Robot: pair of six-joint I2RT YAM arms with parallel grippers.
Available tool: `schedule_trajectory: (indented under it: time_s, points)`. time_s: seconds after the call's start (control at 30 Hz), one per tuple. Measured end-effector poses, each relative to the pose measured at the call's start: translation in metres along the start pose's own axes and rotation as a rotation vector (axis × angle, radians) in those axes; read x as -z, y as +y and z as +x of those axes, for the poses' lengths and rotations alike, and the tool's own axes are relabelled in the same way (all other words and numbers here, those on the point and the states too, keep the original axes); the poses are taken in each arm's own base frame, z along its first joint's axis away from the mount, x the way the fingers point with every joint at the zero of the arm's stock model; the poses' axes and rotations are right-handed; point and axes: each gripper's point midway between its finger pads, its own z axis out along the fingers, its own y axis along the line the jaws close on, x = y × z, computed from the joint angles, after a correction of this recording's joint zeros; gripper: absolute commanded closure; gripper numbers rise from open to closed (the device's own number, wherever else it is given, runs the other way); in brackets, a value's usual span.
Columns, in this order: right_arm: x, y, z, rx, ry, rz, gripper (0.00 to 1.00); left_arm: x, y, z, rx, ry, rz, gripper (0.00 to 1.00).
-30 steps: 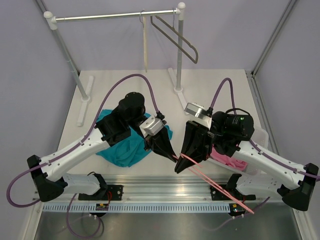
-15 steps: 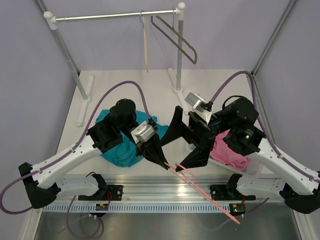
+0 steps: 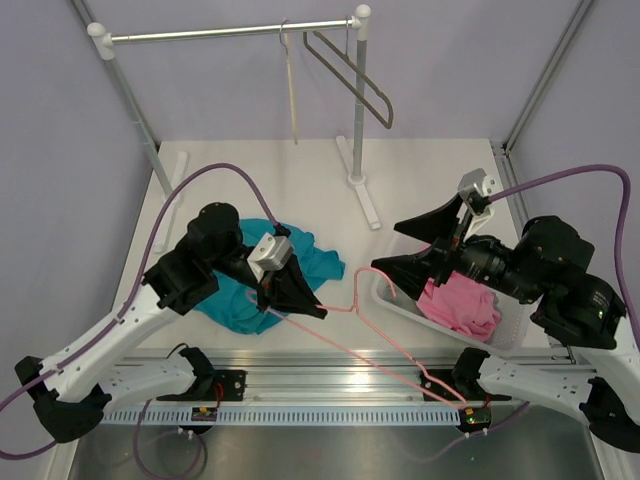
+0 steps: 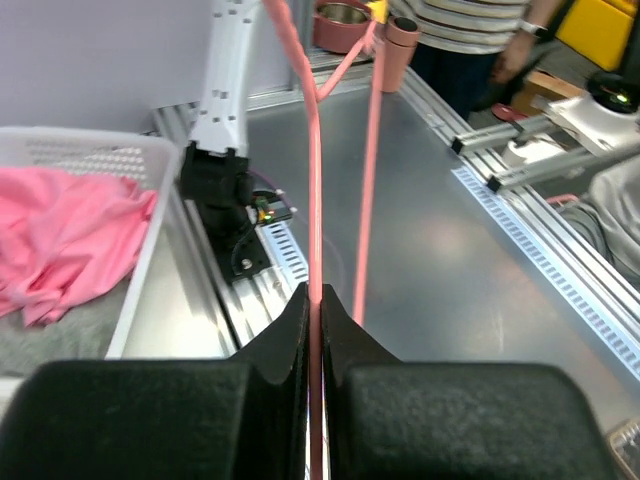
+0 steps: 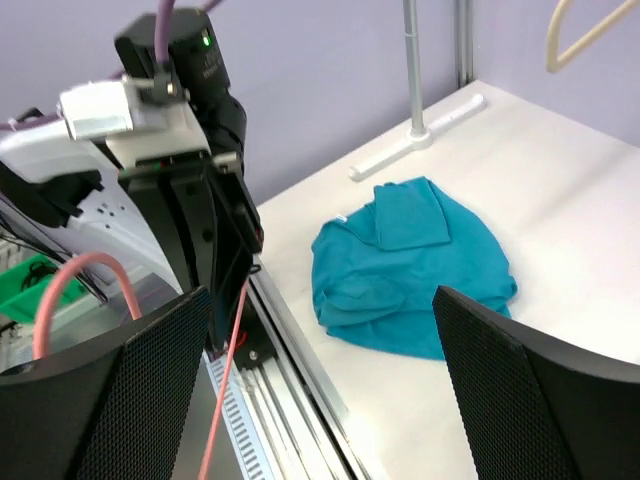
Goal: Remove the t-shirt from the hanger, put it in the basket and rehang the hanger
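Since the hanger (image 4: 316, 200) looks thin, light and springy, left gripper (image 4: 318, 320) pinches one slim rod; right gripper (image 3: 405, 245) spread, empty; soft t-shirt (image 5: 410, 265) lies crumpled, off it.

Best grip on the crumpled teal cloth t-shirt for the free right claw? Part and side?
Probably the raised folded flap at the far edge of the teal cloth t-shirt, straight down from above, clear of the left arm. The cloth lies flat on the white table, but that doubled ridge offers the open right claw a pinch.
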Motion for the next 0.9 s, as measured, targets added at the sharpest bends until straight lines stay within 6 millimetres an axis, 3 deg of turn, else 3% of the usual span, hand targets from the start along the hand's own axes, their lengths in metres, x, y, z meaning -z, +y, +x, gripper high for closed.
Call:
schedule_trajectory:
  time_s: [0.27,0.37,0.6,0.9]
  points:
    - [0.007,-0.004,0.05,0.036,0.135,-0.034,0.0,0.01,0.032,0.0,0.127,-0.01,-0.175,1.0]
    - [0.013,-0.02,0.059,0.029,0.155,0.058,0.0,0.015,0.049,0.003,0.171,-0.006,-0.26,1.0]
    - [0.045,-0.09,0.052,-0.001,0.082,0.488,0.01,0.045,0.079,0.008,0.217,0.005,-0.519,1.0]
    - [0.059,-0.113,0.043,0.007,0.032,0.642,0.01,0.062,0.077,0.006,0.201,-0.017,-0.645,1.0]
